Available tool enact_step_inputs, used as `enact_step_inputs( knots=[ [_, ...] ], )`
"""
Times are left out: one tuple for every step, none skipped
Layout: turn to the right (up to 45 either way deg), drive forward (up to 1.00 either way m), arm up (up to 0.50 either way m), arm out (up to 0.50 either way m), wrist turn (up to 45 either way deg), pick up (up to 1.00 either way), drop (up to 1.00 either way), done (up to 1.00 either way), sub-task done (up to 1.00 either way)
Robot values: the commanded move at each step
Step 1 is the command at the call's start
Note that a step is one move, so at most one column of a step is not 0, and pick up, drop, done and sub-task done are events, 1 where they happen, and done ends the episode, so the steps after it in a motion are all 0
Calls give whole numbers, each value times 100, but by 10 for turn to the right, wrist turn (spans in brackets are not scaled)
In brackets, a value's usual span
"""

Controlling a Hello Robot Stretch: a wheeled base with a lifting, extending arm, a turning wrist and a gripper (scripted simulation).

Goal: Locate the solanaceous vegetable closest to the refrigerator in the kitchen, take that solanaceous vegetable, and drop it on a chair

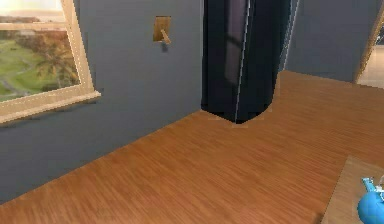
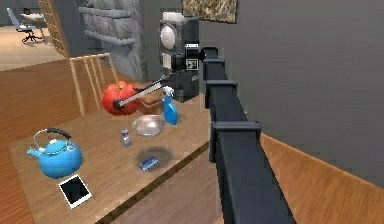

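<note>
A round red tomato (image 2: 116,96) hangs at the far end of my gripper (image 2: 134,99), above the far side of a wooden table (image 2: 110,185); the gripper holds it. The dark arm bar (image 2: 235,140) reaches up from the arm side view's bottom edge. Just beyond the tomato stands a wooden chair (image 2: 90,70) with a slatted back. A tall dark refrigerator (image 1: 245,60) stands against the blue-grey wall in the forward view.
On the table are a blue kettle (image 2: 55,155), a white-framed tablet (image 2: 72,190), a grey plate (image 2: 150,125), a blue spray bottle (image 2: 170,106) and a small shaker (image 2: 125,137). A stone fireplace (image 2: 115,30) rises behind. The forward view has a window (image 1: 40,55) and open wood floor (image 1: 200,170).
</note>
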Motion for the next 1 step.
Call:
enact_step_inputs(
  knots=[
    [0, 0, 0, 0, -450, 0, 0, 0, 0]
  ],
)
